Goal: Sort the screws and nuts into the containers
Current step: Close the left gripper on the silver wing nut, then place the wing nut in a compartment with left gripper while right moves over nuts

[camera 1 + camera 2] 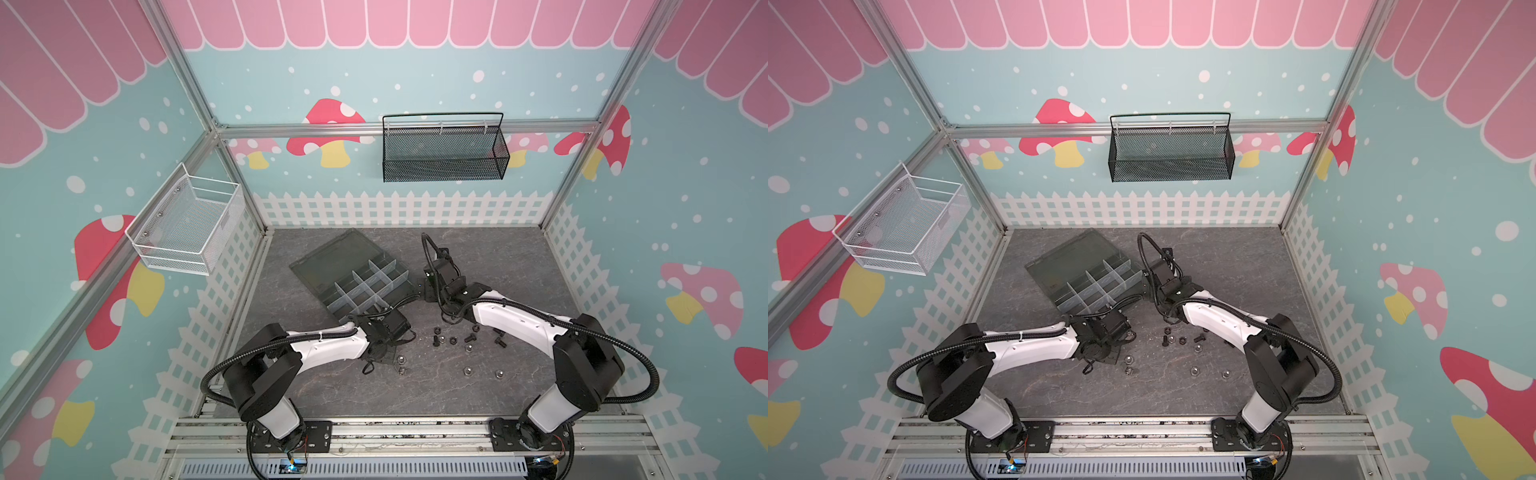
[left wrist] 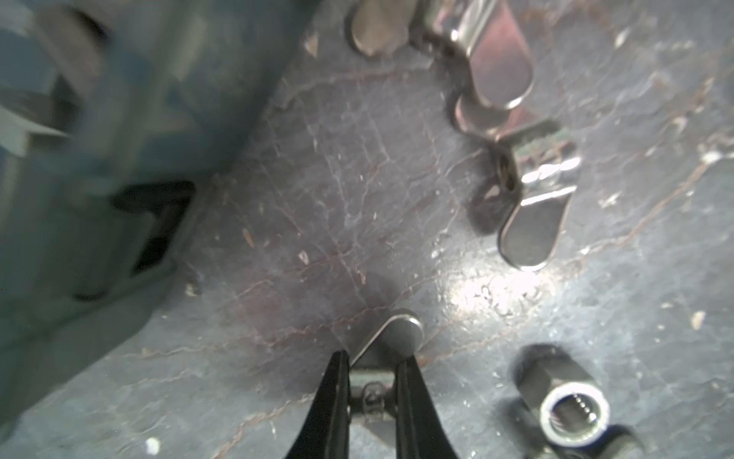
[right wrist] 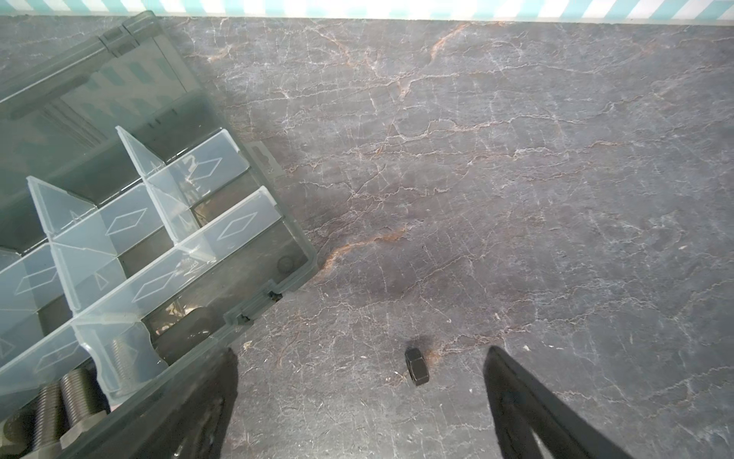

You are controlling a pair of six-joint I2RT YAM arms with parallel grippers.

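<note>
In the left wrist view my left gripper (image 2: 373, 359) is shut on a silver winged nut (image 2: 401, 334) that rests on the table. Two more winged nuts (image 2: 532, 206) and a silver hex nut (image 2: 572, 409) lie close by. My right gripper (image 3: 361, 357) stands open well above the table beside the containers (image 3: 119, 238), with a black nut (image 3: 417, 366) lying loose far below its fingers. Silver screws (image 3: 75, 393) lie in a near corner compartment. In both top views black screws and nuts (image 1: 436, 340) (image 1: 1183, 338) and silver nuts (image 1: 468, 370) lie scattered in front of the organiser (image 1: 365, 286).
The organiser's lid (image 1: 332, 257) lies open flat towards the back left. A white wire basket (image 1: 187, 224) hangs on the left wall and a black mesh basket (image 1: 444, 153) on the back rail. An aluminium rail (image 1: 395, 432) runs along the table's front.
</note>
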